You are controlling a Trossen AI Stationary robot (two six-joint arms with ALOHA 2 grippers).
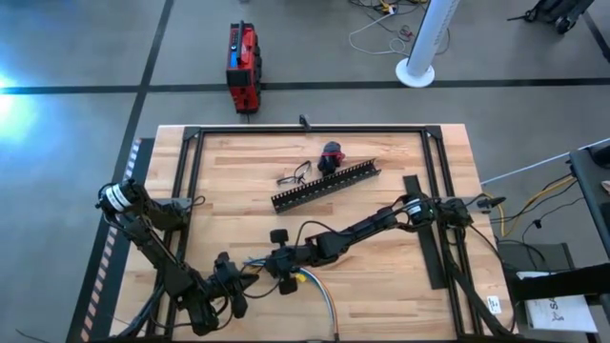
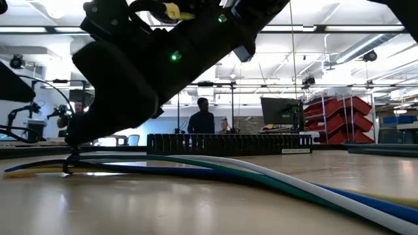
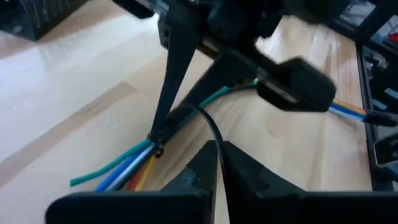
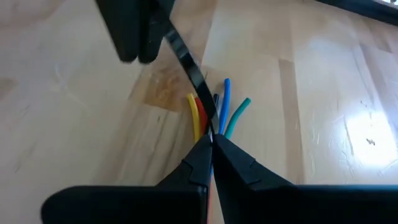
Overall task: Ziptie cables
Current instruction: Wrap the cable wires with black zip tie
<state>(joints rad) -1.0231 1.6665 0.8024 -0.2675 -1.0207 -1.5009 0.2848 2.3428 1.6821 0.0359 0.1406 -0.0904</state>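
I have both tools pinched on the ziptie, left tool on its free tail and right tool where it loops the cables, pulling from opposite sides.

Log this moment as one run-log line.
left gripper: shut on ziptie | right gripper: shut at cables | ziptie looped around cables | stage: cinching, near table front edge

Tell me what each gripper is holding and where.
Both grip the ziptie: left gripper on its free tail, right gripper beside the cables.
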